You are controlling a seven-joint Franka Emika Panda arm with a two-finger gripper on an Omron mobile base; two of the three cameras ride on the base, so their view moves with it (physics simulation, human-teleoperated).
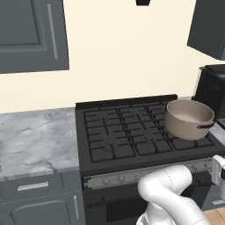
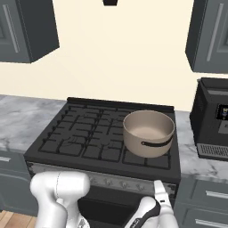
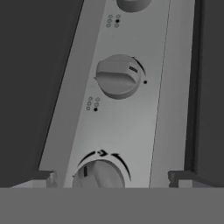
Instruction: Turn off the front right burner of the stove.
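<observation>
Evidently the arm is low in front of the stove, its hand facing the silver knob strip; the step in hand looks like lining up on the front right burner's knob before gripping it. To do it well, the robot should match the dot legends beside the knobs to the front right burner first; which knob that is cannot be told for sure. It should then centre the chosen knob between the finger tips, close squarely on its ridge, and twist without slipping. The jaws stand apart, holding nothing. The lower knob lies between them at 6 o'clock; the middle knob sits toward 12. A pot rests on the stove's right side.
</observation>
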